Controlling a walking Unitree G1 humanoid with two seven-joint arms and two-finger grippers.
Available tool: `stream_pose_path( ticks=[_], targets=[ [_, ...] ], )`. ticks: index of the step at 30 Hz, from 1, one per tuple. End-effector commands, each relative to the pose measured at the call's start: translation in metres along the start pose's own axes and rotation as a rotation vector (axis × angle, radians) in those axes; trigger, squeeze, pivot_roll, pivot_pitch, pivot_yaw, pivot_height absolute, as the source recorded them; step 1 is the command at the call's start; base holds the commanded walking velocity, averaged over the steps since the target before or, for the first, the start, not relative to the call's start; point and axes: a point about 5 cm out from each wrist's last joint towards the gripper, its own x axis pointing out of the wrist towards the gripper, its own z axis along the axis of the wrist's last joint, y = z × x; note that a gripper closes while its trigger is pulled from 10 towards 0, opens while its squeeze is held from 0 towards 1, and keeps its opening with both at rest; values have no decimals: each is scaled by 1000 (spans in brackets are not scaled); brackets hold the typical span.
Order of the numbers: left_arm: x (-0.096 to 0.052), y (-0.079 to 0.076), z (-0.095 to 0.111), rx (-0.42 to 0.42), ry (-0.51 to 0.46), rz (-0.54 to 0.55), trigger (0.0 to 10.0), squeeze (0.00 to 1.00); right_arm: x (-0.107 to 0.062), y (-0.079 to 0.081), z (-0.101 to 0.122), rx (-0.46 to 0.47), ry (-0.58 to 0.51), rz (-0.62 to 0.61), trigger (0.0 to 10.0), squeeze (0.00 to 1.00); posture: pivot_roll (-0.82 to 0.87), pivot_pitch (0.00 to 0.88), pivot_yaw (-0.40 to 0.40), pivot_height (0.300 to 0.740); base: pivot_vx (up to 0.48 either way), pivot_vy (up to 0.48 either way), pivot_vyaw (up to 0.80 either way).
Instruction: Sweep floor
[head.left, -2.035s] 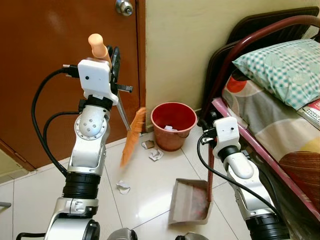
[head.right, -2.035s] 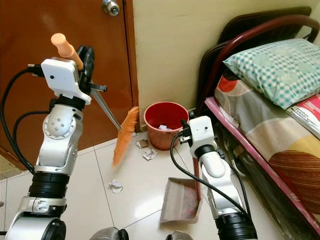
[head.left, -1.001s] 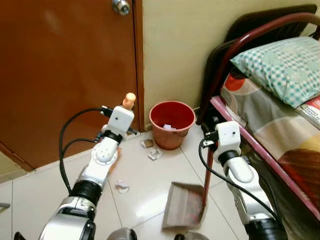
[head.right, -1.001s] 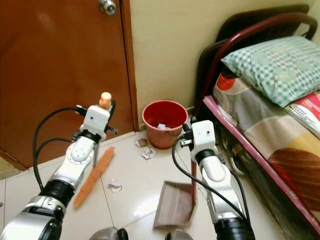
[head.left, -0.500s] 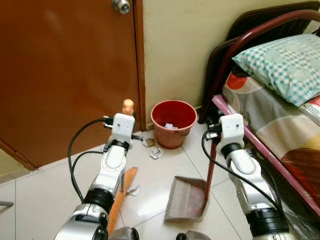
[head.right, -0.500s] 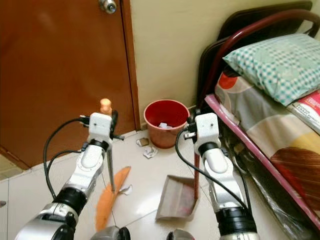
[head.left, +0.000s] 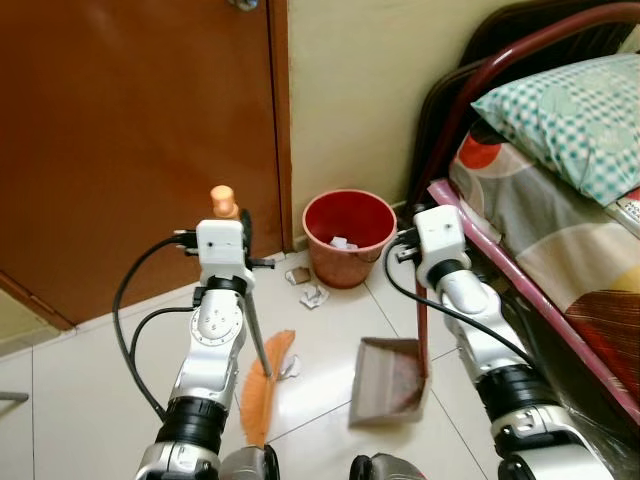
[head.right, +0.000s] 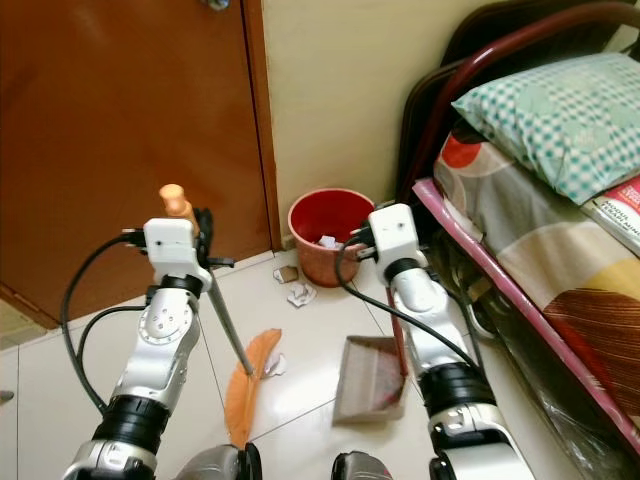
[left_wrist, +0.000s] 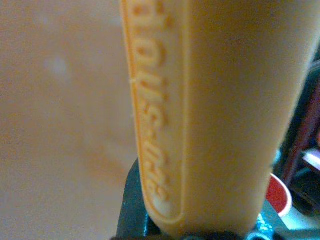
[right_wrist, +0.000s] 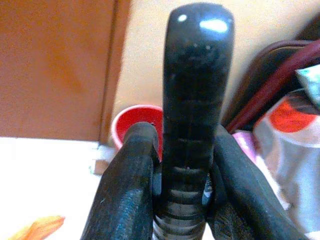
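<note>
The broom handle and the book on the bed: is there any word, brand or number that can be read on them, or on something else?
Broom handle, held by the left gripper: raised letters run along it, but they are cropped and blurred; no whole word can be read.
Book on the bed: printed text on its cover, too small to read.
Red bin and dustpan: no text visible.

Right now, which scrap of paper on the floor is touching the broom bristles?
The white crumpled scrap lying alone beside the orange broom, left of the dustpan. The other scraps lie up by the red bin, apart from the bristles.
</note>
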Motion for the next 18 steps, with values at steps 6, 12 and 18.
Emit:
stream_pose_path(
  ticks=[6,12,18],
  targets=[
    [-22,13,15,-38,36,50,10000,0,13,30,17,27,-84,22,10000,0,98,209,-29,740,0,0,0],
    [-38,23,19,-40,89,68,10000,0,14,54,18,35,-88,47,10000,0,129,223,-36,740,0,0,0],
    [-40,23,26,-87,124,88,10000,0,14,69,17,54,-100,64,10000,0,139,231,-39,740,0,0,0]
  ],
)
